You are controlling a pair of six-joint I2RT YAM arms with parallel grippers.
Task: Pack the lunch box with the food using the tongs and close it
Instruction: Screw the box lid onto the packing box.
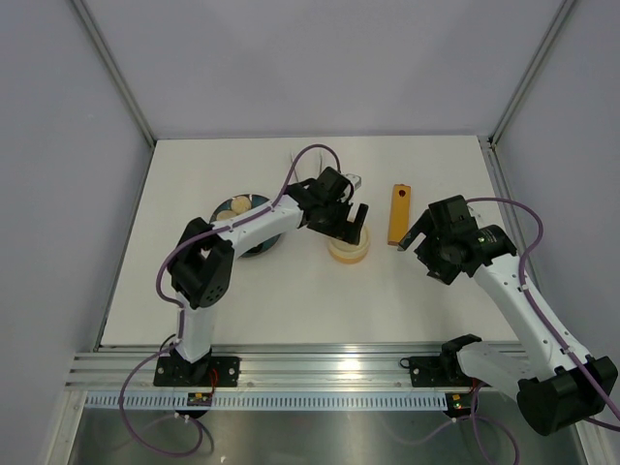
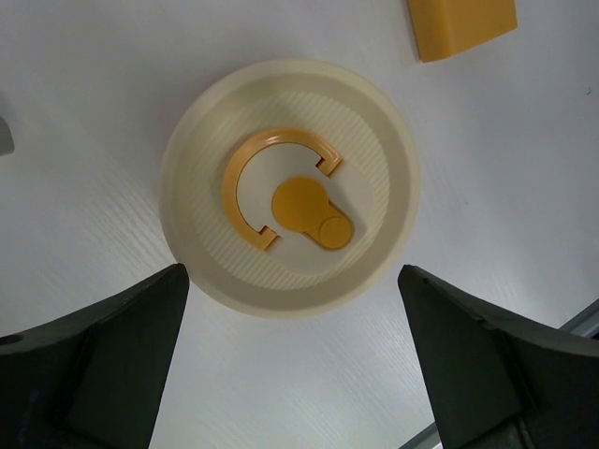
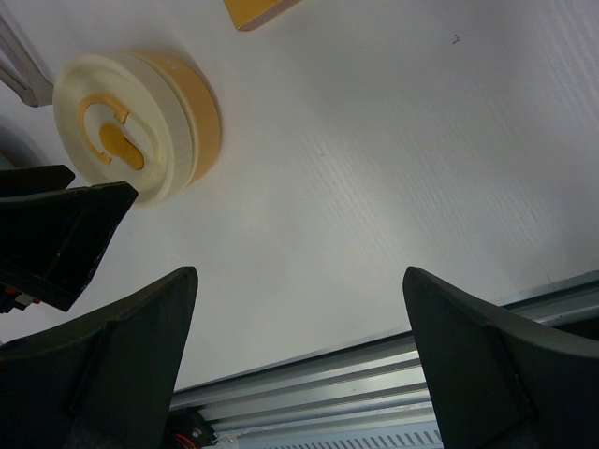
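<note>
The lunch box [image 1: 349,249] is a round cream tub at the table's middle, and its lid [image 2: 290,187], with an orange ring handle, lies on top. My left gripper [image 1: 347,223] hovers straight above it, open and empty, with the lid showing between its fingers [image 2: 112,355]. My right gripper [image 1: 418,234] is open and empty to the right, above bare table; in its wrist view the lunch box [image 3: 131,126] lies far left. The food [image 1: 239,204] is pale pieces on a dark plate. A silvery end of the tongs [image 1: 355,180] shows behind the left gripper, and so do their two thin arms.
The dark round plate [image 1: 254,249] is partly covered by the left arm. A long orange block [image 1: 398,215] lies right of the lunch box, close to the right gripper. An aluminium rail [image 1: 329,368] runs along the near edge. Grey walls enclose the table.
</note>
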